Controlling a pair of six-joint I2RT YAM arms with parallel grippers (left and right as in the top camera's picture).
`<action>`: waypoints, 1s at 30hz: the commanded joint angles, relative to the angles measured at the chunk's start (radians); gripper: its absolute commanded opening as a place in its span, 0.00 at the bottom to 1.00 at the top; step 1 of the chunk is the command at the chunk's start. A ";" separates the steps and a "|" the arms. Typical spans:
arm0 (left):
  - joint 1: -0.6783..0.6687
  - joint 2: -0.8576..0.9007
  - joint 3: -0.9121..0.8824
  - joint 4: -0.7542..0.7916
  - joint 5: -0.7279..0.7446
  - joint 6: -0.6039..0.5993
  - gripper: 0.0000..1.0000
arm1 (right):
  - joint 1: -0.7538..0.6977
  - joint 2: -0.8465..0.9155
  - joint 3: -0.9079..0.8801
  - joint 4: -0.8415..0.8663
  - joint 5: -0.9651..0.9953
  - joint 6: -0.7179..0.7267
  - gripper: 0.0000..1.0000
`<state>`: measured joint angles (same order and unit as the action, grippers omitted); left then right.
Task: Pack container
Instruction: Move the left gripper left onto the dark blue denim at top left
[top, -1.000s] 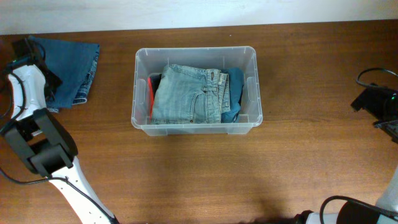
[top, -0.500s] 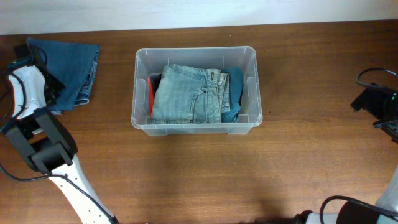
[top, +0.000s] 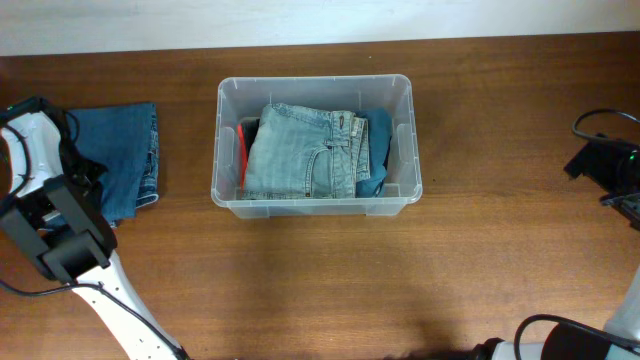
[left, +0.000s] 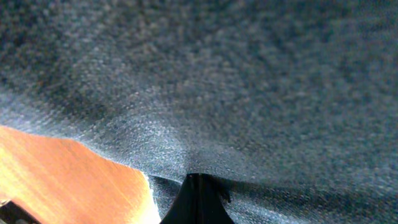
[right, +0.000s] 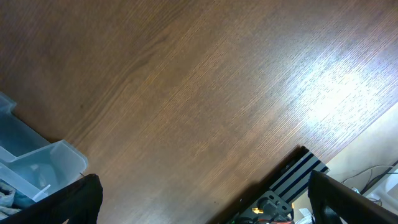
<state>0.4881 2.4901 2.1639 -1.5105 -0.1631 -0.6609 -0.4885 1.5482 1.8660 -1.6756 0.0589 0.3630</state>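
The container (top: 312, 207), a clear plastic bin, stands at the table's middle. It holds folded light blue jeans (top: 300, 150), with a teal garment (top: 378, 150) and a red and black item (top: 242, 140) beside them. A folded dark blue denim garment (top: 125, 160) lies on the table at the far left. My left gripper (top: 86, 172) is shut on the garment's front edge. In the left wrist view the denim (left: 236, 81) fills the frame above the pinched fingertips (left: 199, 200). My right gripper (right: 211, 205) is open and empty at the far right (top: 600, 165), well away from the container.
The wooden table (top: 330, 280) runs under everything. The container's corner (right: 37, 165) shows at the left of the right wrist view. A black ribbed fixture (right: 292, 180) sits at the table's edge, with cables (top: 600, 120) near the right arm.
My left gripper has pulled the dark blue denim garment from the back left corner toward the table's front. The garment now lies squarer. The right arm and container have not moved.
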 joint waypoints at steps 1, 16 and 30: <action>0.006 0.087 -0.037 0.012 0.141 -0.024 0.01 | -0.005 -0.004 0.002 0.000 0.002 0.005 0.99; 0.002 0.078 0.344 -0.178 0.358 0.225 0.05 | -0.004 -0.004 0.002 0.000 0.002 0.005 0.99; -0.010 0.002 0.354 0.143 -0.008 0.256 0.05 | -0.005 -0.004 0.002 0.000 0.002 0.005 0.98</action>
<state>0.4728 2.5336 2.5046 -1.4254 0.0383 -0.4313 -0.4885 1.5482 1.8660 -1.6760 0.0589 0.3634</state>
